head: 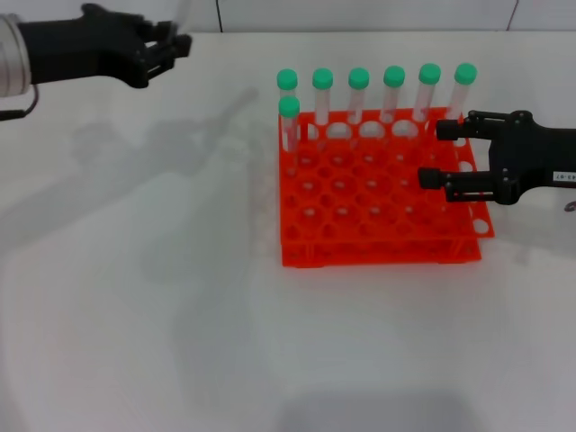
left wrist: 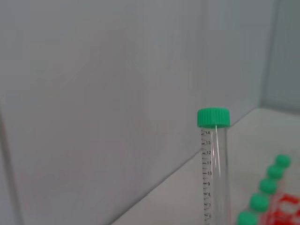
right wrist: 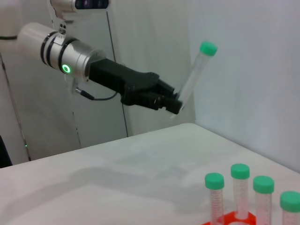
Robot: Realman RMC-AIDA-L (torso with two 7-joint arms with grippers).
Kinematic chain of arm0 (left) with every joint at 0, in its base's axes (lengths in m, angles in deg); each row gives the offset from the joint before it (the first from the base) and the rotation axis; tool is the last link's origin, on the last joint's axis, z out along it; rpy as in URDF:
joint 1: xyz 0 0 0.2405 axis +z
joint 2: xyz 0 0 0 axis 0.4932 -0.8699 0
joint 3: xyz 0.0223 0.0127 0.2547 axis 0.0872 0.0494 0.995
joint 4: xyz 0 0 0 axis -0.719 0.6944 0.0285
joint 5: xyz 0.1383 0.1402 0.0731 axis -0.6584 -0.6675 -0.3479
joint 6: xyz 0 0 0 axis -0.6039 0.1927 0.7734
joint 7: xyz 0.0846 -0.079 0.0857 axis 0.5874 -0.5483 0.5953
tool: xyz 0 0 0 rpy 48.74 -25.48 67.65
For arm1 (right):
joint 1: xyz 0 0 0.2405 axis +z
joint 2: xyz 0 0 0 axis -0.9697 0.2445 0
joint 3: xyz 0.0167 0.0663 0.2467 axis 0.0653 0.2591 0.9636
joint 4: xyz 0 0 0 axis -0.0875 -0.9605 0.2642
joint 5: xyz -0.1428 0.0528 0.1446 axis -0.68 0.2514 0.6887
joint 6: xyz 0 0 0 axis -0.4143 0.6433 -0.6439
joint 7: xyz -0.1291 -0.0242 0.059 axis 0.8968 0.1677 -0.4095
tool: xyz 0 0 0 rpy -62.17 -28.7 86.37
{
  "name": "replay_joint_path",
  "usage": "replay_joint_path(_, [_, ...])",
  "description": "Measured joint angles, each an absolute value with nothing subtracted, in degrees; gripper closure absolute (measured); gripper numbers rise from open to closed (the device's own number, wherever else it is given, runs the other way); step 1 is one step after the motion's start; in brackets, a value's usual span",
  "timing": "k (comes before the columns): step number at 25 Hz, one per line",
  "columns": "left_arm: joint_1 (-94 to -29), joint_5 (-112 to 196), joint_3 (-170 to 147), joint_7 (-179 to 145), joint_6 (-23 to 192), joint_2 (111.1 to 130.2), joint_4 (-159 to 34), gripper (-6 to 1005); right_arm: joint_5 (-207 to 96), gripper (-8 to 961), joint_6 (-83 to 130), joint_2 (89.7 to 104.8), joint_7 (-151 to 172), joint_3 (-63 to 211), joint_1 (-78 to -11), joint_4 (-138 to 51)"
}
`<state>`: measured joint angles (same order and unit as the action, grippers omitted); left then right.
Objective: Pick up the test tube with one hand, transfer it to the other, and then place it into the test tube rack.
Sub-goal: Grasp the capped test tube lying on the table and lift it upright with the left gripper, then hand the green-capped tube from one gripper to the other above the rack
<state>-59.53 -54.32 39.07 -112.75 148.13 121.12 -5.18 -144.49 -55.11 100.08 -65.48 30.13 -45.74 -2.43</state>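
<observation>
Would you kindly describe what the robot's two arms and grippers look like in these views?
The left gripper is plain black with two fingers and no label. It sits on a silver-white ribbed arm with a glowing green ring light and a thin dark cable looping beneath it. The right gripper is also black and two-fingered, boxier, with visible screws and a small white label on its body.

Left gripper sits at the upper left, jaws clamped, arm raised. Right gripper at middle right, jaws spread apart.
</observation>
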Motion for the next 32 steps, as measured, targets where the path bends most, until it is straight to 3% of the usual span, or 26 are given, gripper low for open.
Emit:
replay_joint_path(5, [-68.5, -43.9, 39.0, -100.8, 153.5, 115.47, -24.9, 780, -143.7, 254, -55.3, 100.25, -65.5, 30.0, -45.4, -2.4])
replay_joint_path(8, [-72.8, -43.7, 39.2, -97.6, 156.6, 114.24, -31.5, 777, -142.2, 255, -55.1, 100.27, -65.5, 28.8, -45.4, -2.4])
replay_joint_path(12, [-75.6, -46.9, 39.6, -97.3, 157.8, 115.41, -33.0, 773, -141.0, 257, -54.8, 100.16, -65.2, 27.7, -45.3, -2.4])
replay_joint_path(19, [-79.2, -53.7, 39.9, -96.6, 157.4, 119.85, -34.9, 766, -140.9, 261, -54.8, 100.18, -65.1, 27.3, -45.3, -2.4])
replay_joint_path(32, [-78.5, -55.0, 39.9, -95.7, 156.5, 121.23, -36.0, 754, -136.3, 267, -54.2, 99.76, -68.5, 27.7, -44.6, -4.6])
